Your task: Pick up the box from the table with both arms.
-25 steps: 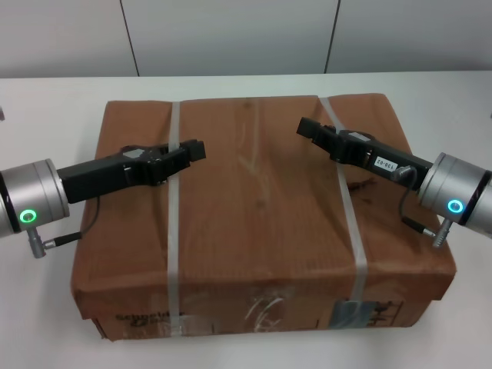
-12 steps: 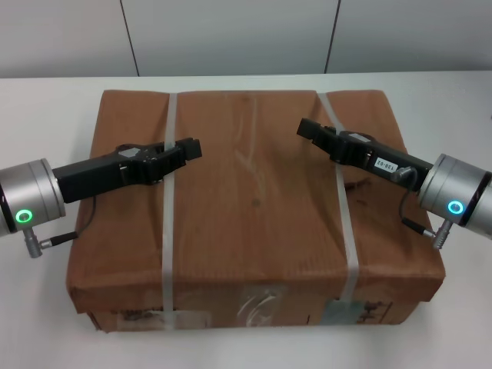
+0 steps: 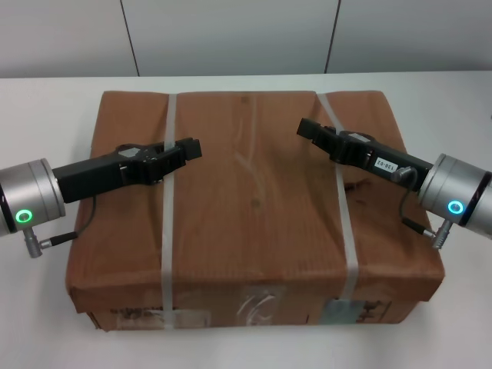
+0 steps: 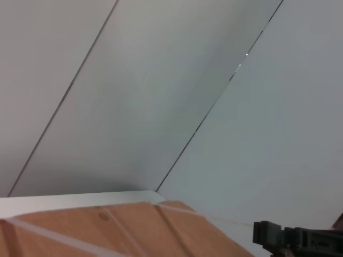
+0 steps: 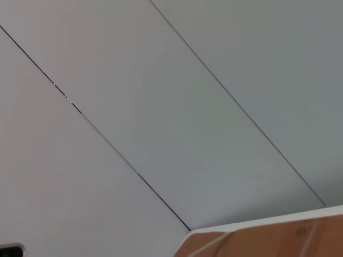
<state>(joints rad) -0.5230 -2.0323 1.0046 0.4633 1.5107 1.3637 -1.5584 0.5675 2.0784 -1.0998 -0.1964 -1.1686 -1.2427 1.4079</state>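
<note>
White counter [image 3: 46,115] with pale wall panels [image 3: 231,34] behind it, dark seams between them. The box [image 3: 257,207] hangs just above the counter and takes up most of the middle, with two whitish straps [image 3: 167,231] running front to back over the top and tape plus labels [image 3: 261,307] on its front side. The left gripper [image 3: 191,147] is over the box top, its jaws on the left strap and pointing inward; the right gripper [image 3: 306,127] comes in from the other side, its jaws on the right strap. Honestly can't tell how far either set of jaws is open, but each has hold of a strap. The box's front bottom edge is in frame in the head view. Wrist views are mostly wall: the left one catches a corner of the box [image 4: 107,230] and the far gripper [image 4: 300,241], the right one only a sliver of box [image 5: 268,238].
</note>
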